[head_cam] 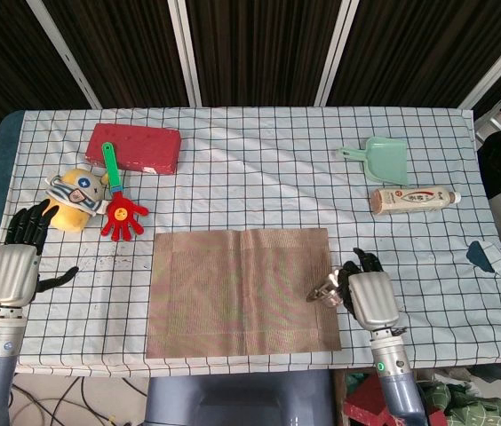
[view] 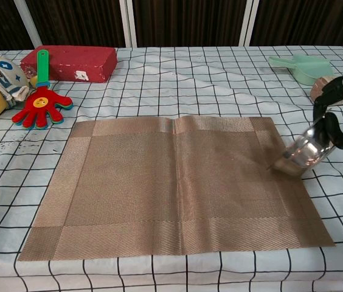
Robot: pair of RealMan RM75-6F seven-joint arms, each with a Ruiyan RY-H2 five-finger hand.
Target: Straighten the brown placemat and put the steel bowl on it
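Steel bowl (view: 304,155) tilted, gripped by right hand (head_cam: 368,294), lower rim at right edge of brown placemat (head_cam: 240,291). Placemat flat and square on checked tablecloth (head_cam: 259,177). Left hand (head_cam: 18,257) empty, fingers apart, well clear at left table edge.

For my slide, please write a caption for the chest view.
Right robot hand holds tilted steel bowl at brown placemat's right edge.

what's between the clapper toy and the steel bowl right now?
Only the brown placemat and bare checked cloth lie between the red hand clapper and the steel bowl, held by the right hand. Head view shows it.
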